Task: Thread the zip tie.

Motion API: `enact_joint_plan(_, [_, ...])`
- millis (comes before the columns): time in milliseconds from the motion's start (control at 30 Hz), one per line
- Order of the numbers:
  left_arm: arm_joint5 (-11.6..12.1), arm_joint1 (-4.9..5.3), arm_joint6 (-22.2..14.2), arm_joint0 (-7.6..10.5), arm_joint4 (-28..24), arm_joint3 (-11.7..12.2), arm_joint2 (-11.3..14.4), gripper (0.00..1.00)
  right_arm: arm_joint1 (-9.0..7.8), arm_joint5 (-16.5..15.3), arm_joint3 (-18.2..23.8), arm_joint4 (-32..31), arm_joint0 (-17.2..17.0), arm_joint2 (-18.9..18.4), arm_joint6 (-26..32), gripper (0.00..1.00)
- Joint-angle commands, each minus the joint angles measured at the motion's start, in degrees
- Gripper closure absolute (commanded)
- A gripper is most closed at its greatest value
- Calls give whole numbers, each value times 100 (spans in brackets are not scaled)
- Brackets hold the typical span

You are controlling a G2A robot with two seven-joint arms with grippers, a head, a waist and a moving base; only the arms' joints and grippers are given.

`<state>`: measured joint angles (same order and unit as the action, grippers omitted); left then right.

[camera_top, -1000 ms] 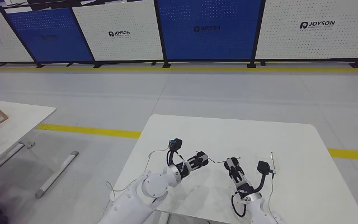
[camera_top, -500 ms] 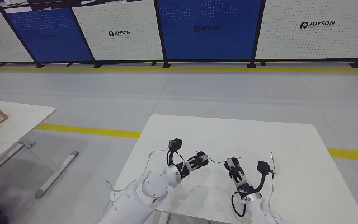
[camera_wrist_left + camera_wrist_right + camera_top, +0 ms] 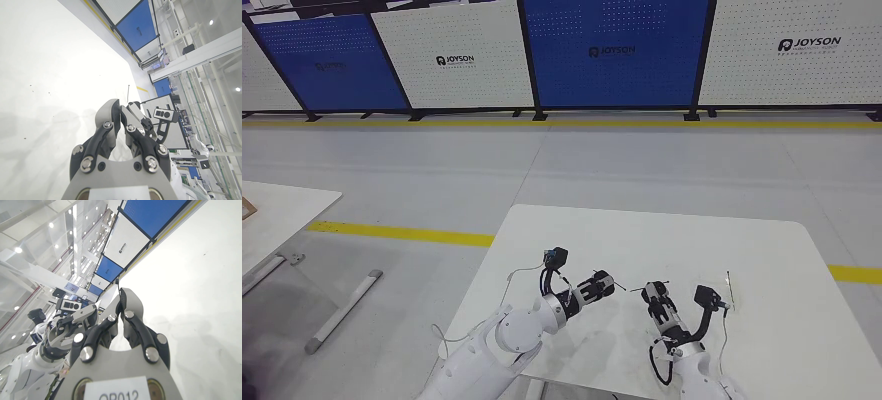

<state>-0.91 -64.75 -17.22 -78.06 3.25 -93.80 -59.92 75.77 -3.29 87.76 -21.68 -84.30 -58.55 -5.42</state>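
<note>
Blue and white panels (image 3: 612,50) stand behind a bare grey floor, and the white counter (image 3: 742,240) is smooth and matte. The right tool (image 3: 121,298) is clamped on the zip tie (image 3: 117,281), whose head pokes out just past its tips. The left tool (image 3: 120,110) is closed, facing the right one and close to it. It pinches a tie too. The tie looks light, thin, springy and slippery, so it is best gripped close to each end. Another tie (image 3: 729,282) lies on the counter beyond the right tool.
</note>
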Motion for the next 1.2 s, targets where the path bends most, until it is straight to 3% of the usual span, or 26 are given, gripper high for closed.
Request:
enact_joint_plan(0, [0, 0, 0, 0, 0, 0, 0, 100, 0, -5, 4, 3, -3, -3, 0, 100])
enact_joint_plan(267, [0, 0, 0, 0, 0, 0, 0, 100, -42, -849, 275, 190, -355, -301, -184, 100])
enact_joint_plan(367, [0, 0, 0, 0, 0, 0, 0, 100, -38, -898, 299, 270, -410, -364, -281, 100])
enact_joint_plan(733, [0, 0, 0, 0, 0, 0, 0, 100, -38, -885, 297, 272, -411, -368, -283, 100])
enact_joint_plan(933, [0, 0, 0, 0, 0, 0, 0, 100, -3, -296, 259, 36, -366, -377, -460, 100])
enact_joint_plan(1167, [0, 0, 0, 0, 0, 0, 0, 100, 53, -52, 127, 20, -266, -301, -469, 100])
